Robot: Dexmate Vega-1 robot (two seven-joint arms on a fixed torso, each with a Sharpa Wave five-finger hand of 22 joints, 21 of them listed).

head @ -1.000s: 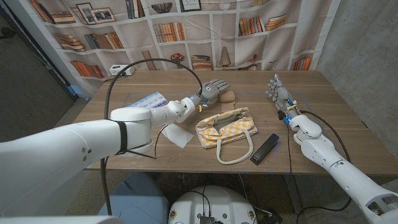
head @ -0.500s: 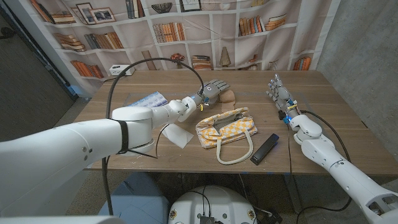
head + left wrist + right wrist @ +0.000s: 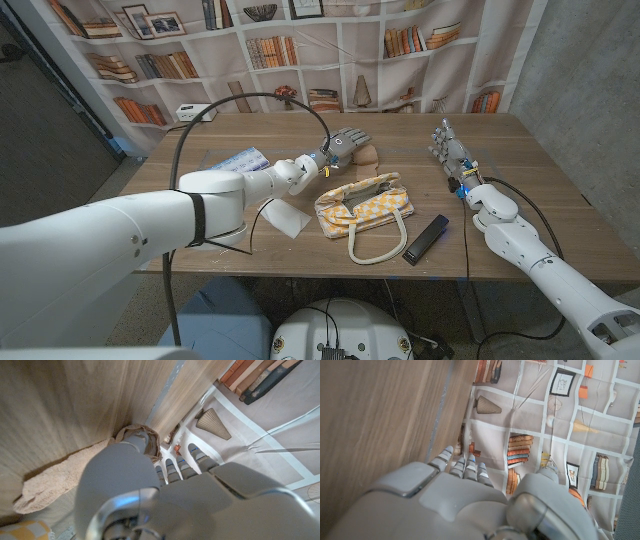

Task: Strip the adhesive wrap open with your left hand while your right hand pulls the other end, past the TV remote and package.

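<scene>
Nothing moved: L hand (image 3: 345,144) over wrap (image 3: 367,153), R hand (image 3: 446,142) apart.

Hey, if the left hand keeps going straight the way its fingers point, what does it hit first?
Most likely the tan wrap: the left hand reaches toward the table's far edge, and the left wrist view shows the wrap right at its fingers. Whether they already touch it I cannot tell.

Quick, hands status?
Left hand: over the tan wrap, grip cannot be told.
Right hand: open, holding nothing.
</scene>
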